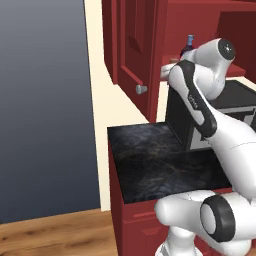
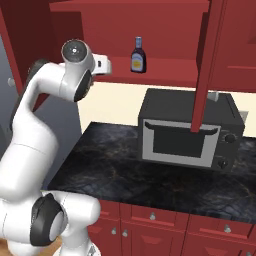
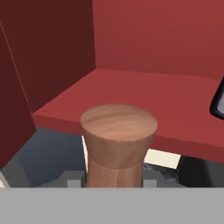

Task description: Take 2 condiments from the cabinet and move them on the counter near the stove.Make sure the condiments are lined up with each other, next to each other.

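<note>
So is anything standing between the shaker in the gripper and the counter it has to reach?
The microwave stands on the counter right below the cabinet shelf. The shaker looks already off the shelf's front edge, with bare counter left of the microwave.

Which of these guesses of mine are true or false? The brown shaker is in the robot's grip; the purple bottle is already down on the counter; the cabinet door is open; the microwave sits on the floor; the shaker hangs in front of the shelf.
1. The gripper holds the brown shaker. True: in the hand view it sits right between the fingertips.
2. The purple bottle is down on the counter. False: it stands upright on the cabinet shelf.
3. The cabinet door is open. True.
4. The microwave sits on the floor. False: it rests on the counter, below the cabinet.
5. The shaker hangs in front of the shelf edge. True, as the hand view shows it.
</note>
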Robot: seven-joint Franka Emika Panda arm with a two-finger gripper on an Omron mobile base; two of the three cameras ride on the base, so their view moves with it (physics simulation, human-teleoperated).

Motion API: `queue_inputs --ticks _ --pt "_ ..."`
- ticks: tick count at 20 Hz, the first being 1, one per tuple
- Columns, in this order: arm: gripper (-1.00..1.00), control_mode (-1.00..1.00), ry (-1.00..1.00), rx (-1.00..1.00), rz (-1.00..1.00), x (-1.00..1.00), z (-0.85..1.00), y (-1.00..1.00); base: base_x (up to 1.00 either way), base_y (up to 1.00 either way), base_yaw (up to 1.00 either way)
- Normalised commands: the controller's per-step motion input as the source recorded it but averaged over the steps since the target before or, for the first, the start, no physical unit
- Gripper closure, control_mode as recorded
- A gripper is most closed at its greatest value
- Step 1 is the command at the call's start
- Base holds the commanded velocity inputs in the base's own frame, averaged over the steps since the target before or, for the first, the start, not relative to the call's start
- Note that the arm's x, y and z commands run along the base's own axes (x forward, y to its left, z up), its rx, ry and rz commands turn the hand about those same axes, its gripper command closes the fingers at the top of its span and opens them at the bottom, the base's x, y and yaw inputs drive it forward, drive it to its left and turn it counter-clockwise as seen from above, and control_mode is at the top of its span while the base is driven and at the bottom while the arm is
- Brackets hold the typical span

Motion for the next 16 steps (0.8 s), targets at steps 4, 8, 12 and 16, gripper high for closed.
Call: queue_inputs --ticks 4,8,12,16 --pt "1.00 -1.00 0.00 -0.07 0.10 -1.00 0.00 0.00 0.00 0.00 0.00" --pt "1.00 -1.00 0.00 -0.06 0.11 -0.94 0.00 0.00 0.00 0.00 0.00" --pt "1.00 -1.00 0.00 -0.04 0.04 -0.96 -0.01 0.00 0.00 0.00 0.00" --pt "1.00 -1.00 0.00 -0.02 0.01 -0.68 -0.01 0.00 0.00 0.00 0.00"
